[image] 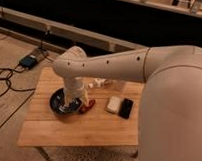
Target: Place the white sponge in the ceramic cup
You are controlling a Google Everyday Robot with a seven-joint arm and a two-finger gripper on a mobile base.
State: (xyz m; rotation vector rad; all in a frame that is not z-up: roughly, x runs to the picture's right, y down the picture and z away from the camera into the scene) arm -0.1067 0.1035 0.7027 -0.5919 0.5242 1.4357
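Claw point(74, 100) over rnd dark bowl point(55, 102), soft rect. white sponge point(113, 104) on wood tbl point(67, 130)

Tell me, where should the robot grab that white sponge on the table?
Probably its two short ends, from straight above: the white sponge lies flat, and the black slab crowds one long edge. The gripper hangs over the dark bowl, away from the sponge.

A dark bowl point(57, 104) sits near the table's point(67, 131) left edge, with a small red item point(89, 105) just beside it. A black slab point(126, 108) lies toward the right edge. Cables point(4, 79) trail across the floor off the left edge.
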